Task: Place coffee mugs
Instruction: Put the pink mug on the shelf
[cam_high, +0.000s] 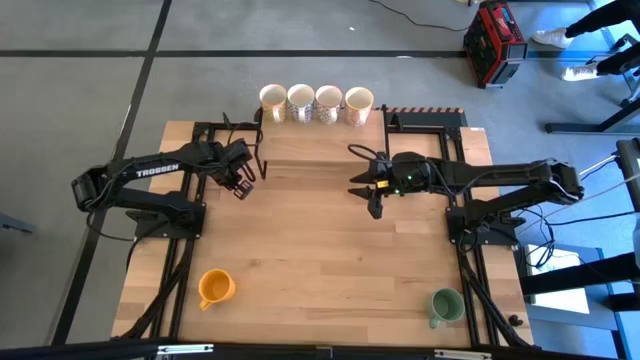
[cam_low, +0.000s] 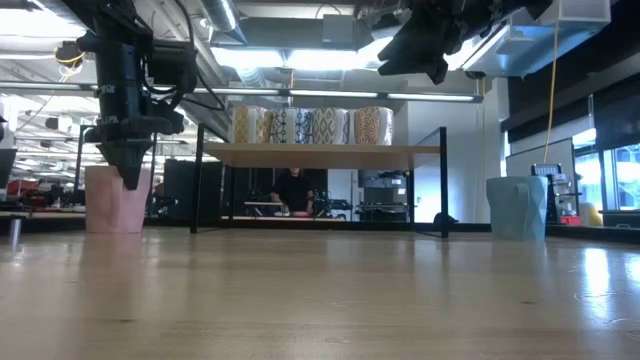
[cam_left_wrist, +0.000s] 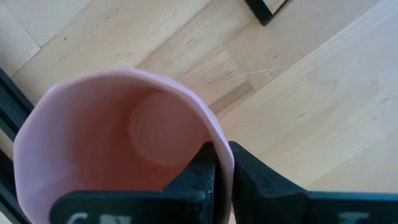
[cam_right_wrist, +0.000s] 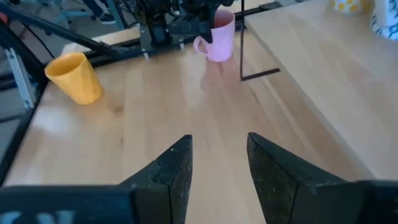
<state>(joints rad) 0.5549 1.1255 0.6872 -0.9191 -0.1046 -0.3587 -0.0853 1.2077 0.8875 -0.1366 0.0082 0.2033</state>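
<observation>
The pink mug (cam_left_wrist: 112, 149) stands on its base on the table (cam_low: 115, 200), left of centre, with its handle (cam_right_wrist: 200, 45) sticking out sideways. My left gripper (cam_left_wrist: 222, 155) is over it (cam_high: 240, 182), shut on its rim. My right gripper (cam_high: 375, 205) hangs open above the table's middle (cam_right_wrist: 219, 149), touching nothing. An orange mug (cam_high: 215, 288) and a green mug (cam_high: 445, 305) stand near the near edge. A light blue mug (cam_low: 518, 207) stands at the right. Several cream patterned mugs (cam_high: 315, 103) stand in a row on the raised shelf. My left gripper holds the pink mug by its rim wall (cam_left_wrist: 224, 149), one finger (cam_left_wrist: 202, 171) inside the cup and the other finger (cam_left_wrist: 252, 180) outside. It comes from above, pointing down. The mug is upright, and in the low view its base is on the table.
A raised wooden shelf (cam_high: 330, 150) on thin black legs (cam_low: 443, 180) stands over the middle of the table's far edge. The arm bases and black frames (cam_high: 165, 215) flank both sides. Bare wood (cam_high: 320, 260) lies between the orange and green mugs. People's legs show on the floor beyond.
</observation>
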